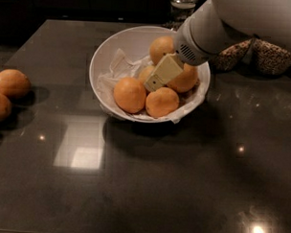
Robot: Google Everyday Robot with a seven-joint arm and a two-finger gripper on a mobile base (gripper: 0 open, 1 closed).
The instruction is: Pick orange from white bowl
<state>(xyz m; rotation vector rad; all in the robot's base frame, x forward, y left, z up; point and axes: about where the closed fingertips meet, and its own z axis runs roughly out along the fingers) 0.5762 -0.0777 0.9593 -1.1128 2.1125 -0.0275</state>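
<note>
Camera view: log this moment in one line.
claw: over white bowl, by centre orange | grasp: not seen | orange: not lifted

The arm (225, 20) was a thick, smooth white casing, rounded in section, ending in a collar with a small patch of dark vent slots (187, 52). The gripper (161, 75) was pale cream-yellow, flat and blocky, with small dark marks near its lower end. It sat over the white bowl (124, 41).
</note>
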